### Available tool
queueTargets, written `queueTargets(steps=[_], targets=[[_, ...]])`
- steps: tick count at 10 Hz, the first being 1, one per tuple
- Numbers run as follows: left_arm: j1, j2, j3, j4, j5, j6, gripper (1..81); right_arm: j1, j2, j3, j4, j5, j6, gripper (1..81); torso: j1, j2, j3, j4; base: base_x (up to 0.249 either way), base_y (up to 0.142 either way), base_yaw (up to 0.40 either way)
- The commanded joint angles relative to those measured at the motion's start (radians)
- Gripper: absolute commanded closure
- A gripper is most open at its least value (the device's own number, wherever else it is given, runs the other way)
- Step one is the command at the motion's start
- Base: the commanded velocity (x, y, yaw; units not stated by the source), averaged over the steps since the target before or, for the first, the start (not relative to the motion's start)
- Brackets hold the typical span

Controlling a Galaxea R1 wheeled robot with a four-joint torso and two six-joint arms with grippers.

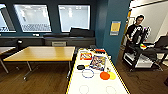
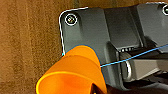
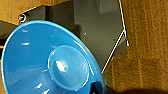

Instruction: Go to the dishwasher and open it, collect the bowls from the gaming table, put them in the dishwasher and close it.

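In your head view, the long white-topped gaming table with its yellow frame (image 1: 75, 75) runs lengthwise from the 6 o'clock edge up toward 12 o'clock, its far end near a teal wall. On its top, near the middle, a flat orange round bowl (image 1: 104, 75) lies touching a yellow round bowl (image 1: 112, 75) at its 3 o'clock side. At 9 o'clock from the orange one lies a pale bowl with a bluish rim (image 1: 88, 73). A small dark round object (image 1: 80, 67) sits just at 11 o'clock from that. Farther up the table lie colourful flat game boxes (image 1: 98, 62), their long sides roughly following the table's length. At 9 o'clock from the gaming table stands a plain wood-topped table (image 1: 41, 53) on a brown wooden floor (image 1: 45, 80). At 3 o'clock a person in dark clothes (image 1: 134, 31) stands behind a black control rig (image 1: 145, 53).

In your left wrist view, a bright orange plastic bowl (image 2: 72, 72) shows large against the robot's dark plate, tilted, its open mouth toward the camera's lower edge. Whether the left gripper grasps it, you cannot tell.

In your right wrist view, a glossy blue plastic bowl (image 3: 50, 62) shows its inside with the open mouth facing the camera. Whether the right gripper clamps it, you cannot tell.
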Motion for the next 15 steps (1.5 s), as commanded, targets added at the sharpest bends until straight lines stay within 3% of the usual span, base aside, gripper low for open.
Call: queueTargets(steps=[1, 9, 13, 14, 15], targets=[[-0.044, -0.002, -0.004, 0.017, 0.056, 0.002, 81.1, 0.029, 0.005, -0.005, -0.003, -0.046, -0.003, 81.1, 0.000, 0.000, 0.000, 0.000, 0.000, 0.000, 0.000], [-0.033, 0.000, -0.001, 0.015, 0.056, 0.002, 81.1, 0.035, 0.012, -0.007, -0.009, -0.046, -0.003, 81.1, -0.001, -0.001, 0.001, 0.000, -0.068, 0.000, 0.000], [-0.027, 0.000, -0.001, 0.015, 0.054, 0.002, 81.1, 0.032, 0.012, -0.005, -0.010, -0.046, -0.003, 81.1, -0.001, 0.000, 0.068, 0.000, -0.105, 0.000, 0.000], [-0.027, 0.000, -0.002, 0.015, 0.054, 0.002, 81.1, 0.032, 0.012, -0.005, -0.010, -0.046, -0.003, 81.1, -0.002, -0.001, 0.044, 0.000, -0.105, 0.000, 0.000], [-0.028, -0.002, -0.002, 0.015, 0.054, 0.002, 81.1, 0.032, 0.015, -0.007, -0.010, -0.046, -0.003, 81.1, -0.002, -0.002, 0.054, 0.000, -0.104, 0.000, 0.000]])
